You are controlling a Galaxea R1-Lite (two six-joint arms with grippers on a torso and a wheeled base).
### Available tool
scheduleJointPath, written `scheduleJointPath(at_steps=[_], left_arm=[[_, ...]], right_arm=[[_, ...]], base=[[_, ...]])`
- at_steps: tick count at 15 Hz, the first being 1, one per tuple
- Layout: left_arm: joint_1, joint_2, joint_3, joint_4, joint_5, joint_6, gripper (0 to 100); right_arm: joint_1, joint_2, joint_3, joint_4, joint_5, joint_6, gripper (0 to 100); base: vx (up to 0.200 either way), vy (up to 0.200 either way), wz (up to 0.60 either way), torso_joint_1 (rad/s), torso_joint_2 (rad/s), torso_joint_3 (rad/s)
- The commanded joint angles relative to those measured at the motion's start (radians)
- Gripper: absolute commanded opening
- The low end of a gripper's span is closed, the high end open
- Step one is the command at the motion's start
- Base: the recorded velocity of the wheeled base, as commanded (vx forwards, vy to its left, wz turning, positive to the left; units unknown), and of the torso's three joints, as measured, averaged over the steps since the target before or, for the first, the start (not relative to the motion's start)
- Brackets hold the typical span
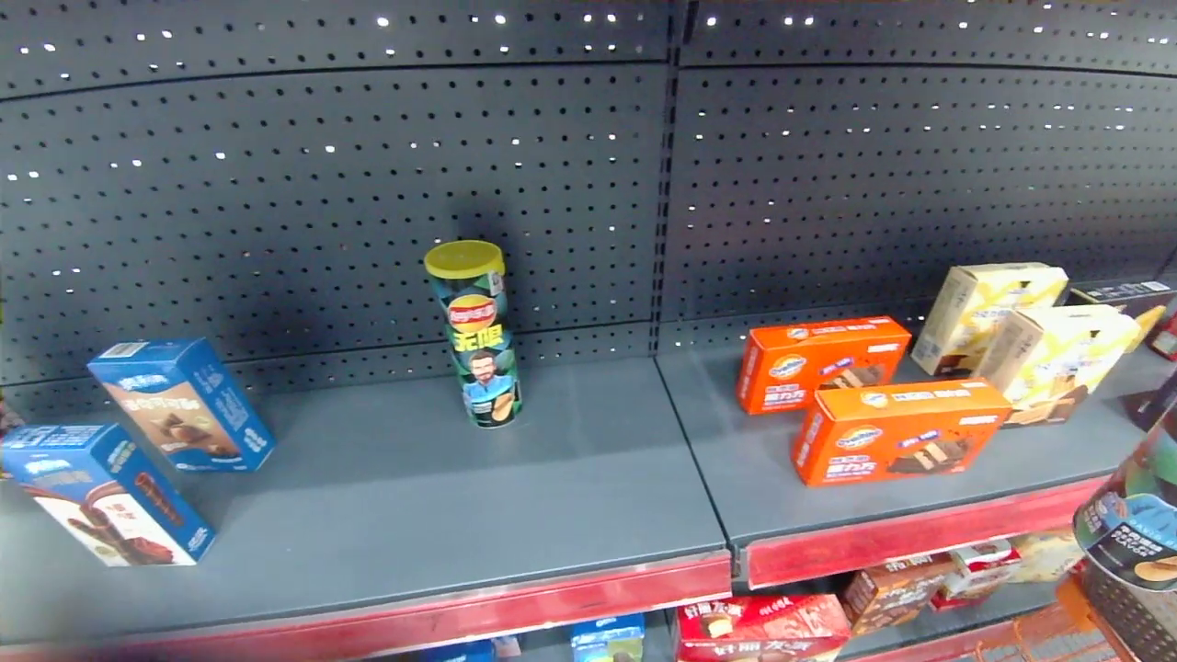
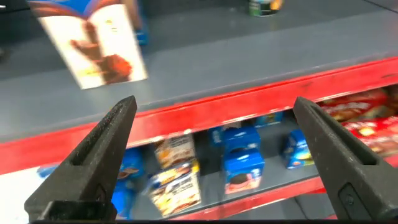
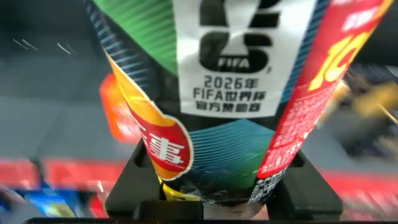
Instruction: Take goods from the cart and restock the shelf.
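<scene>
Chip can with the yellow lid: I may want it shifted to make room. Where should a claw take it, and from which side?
Probably the round body of the chip can at mid-height, from the open front of the shelf: it stands upright, pegboard close behind, bare shelf on both sides.

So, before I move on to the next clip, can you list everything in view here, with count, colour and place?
standing chip can: one, green with a yellow lid, upright mid-shelf near the back
blue boxes: two, at the shelf's left end
orange boxes: two, right bay, one behind the other
pale yellow boxes: two, right of the orange ones
lower-shelf packs: several, red, brown and blue, on the shelf below
shelf: grey deck, red front edge
pegboard back: dark grey
held chip can: one, green, in the right pincer
left pincer: open, in front of the red edge
right pincer: shut on the held chip can
</scene>
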Motion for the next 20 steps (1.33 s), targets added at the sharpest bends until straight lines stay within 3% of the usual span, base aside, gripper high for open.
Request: scheduleJointPath(at_steps=[1,8,12,16,17,20], left_arm=[[-0.001,0.000,0.000,0.001,0.001,0.000,100],[-0.001,0.000,0.000,0.001,0.000,0.000,100],[-0.001,0.000,0.000,0.001,0.001,0.000,100],[-0.001,0.000,0.000,0.001,0.001,0.000,100],[-0.001,0.000,0.000,0.001,0.001,0.000,100],[-0.001,0.000,0.000,0.001,0.000,0.000,100]], right_arm=[[0.003,-0.004,0.003,-0.001,0.001,0.001,0],[-0.002,-0.119,-0.023,0.001,-0.022,0.053,0],[0.038,-0.198,0.077,0.006,-0.014,0.057,0],[0.106,-0.244,0.034,0.142,-0.013,0.113,0],[0.115,-0.270,-0.017,0.274,-0.007,0.163,0],[0.089,-0.274,-0.058,0.314,-0.014,0.292,0]], base=[[0.000,0.000,0.60,0.002,0.00,0.002],[0.000,0.000,0.00,0.000,0.00,0.000],[0.000,0.000,0.00,0.000,0.00,0.000],[0.000,0.000,0.00,0.000,0.00,0.000],[0.000,0.000,0.00,0.000,0.00,0.000],[0.000,0.000,0.00,0.000,0.00,0.000]])
